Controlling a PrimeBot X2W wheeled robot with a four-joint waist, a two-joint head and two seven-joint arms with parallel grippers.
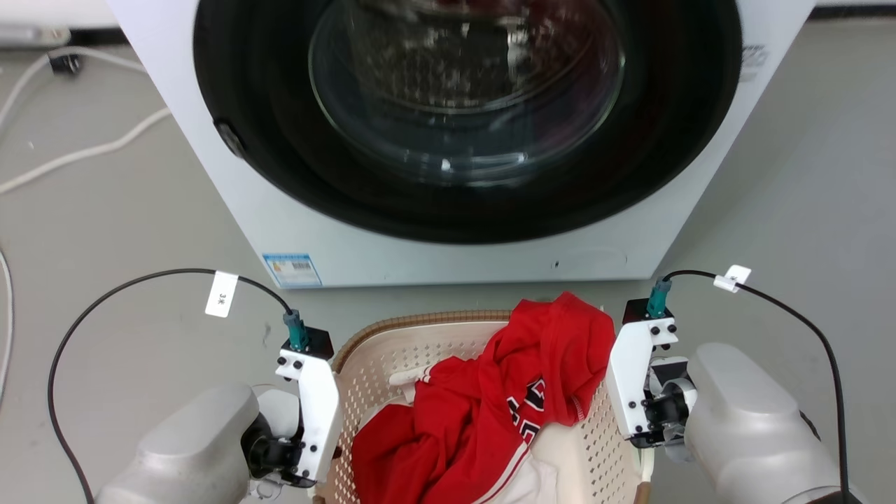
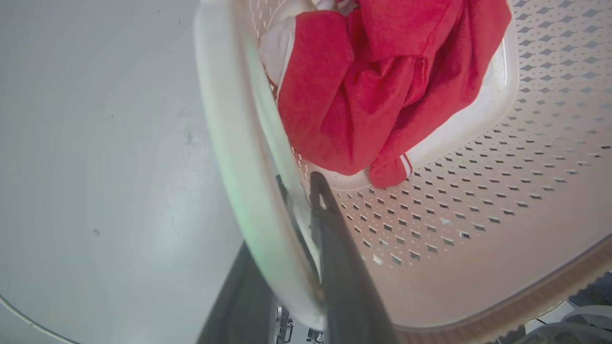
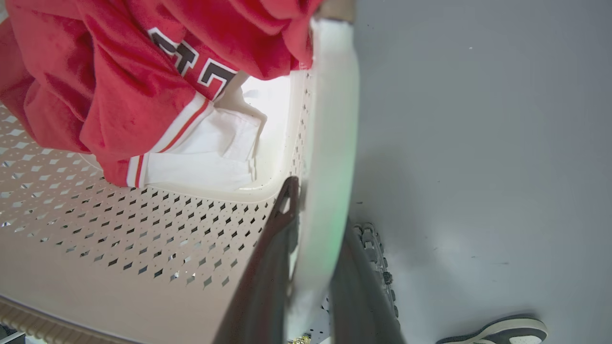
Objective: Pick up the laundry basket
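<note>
1. Two claws hold the laundry basket (image 1: 371, 381), one at each of its handle sides
2. The left claw (image 2: 287, 210) pinches the left loop handle (image 2: 224, 134) of the basket: one dark finger (image 2: 334, 248) lies inside against the perforated wall, and the other runs along the outside of the handle
3. The right claw (image 3: 322, 210) pinches the right loop handle (image 3: 332, 134) in the same way, with one finger (image 3: 272, 258) inside the basket and one outside it
4. The basket is cream-white with a brown woven-look rim (image 1: 420, 318). It is over the grey floor (image 1: 105, 231), and I cannot tell whether its base touches the floor
5. A red garment (image 1: 504, 392) with dark lettering is heaped inside the basket and spills over its far right rim. A white garment (image 3: 205, 157) lies under it on the basket's bottom
6. The washing machine (image 1: 294, 210), white with a dark round door, stands just beyond the basket's far rim
7. White cables (image 1: 84, 150) lie on the floor well beyond the basket's left side, and a shoe (image 3: 497, 332) rests on the floor off its right side
</note>
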